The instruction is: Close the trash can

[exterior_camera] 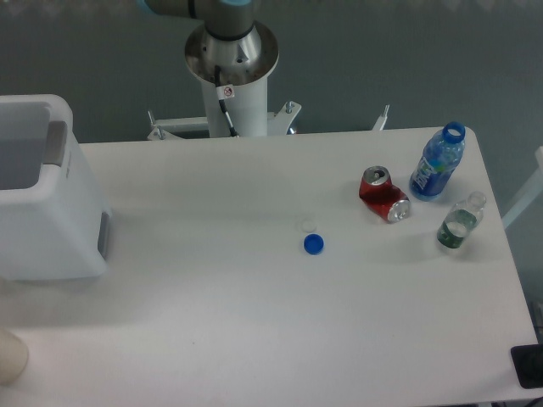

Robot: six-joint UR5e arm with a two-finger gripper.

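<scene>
Trash can sits open at the frame's left edge on the surface; I see no claw.

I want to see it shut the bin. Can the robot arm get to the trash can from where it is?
Probably yes. The trash can stands open at the table's left edge, with a cream round object just in front of it. The crushed can and bottles sit far right. The jaws are out of view, so I can't be sure.

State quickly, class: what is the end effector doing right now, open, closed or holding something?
End effector: not in view; only the arm's base shows behind the table, so its state cannot be told.
</scene>
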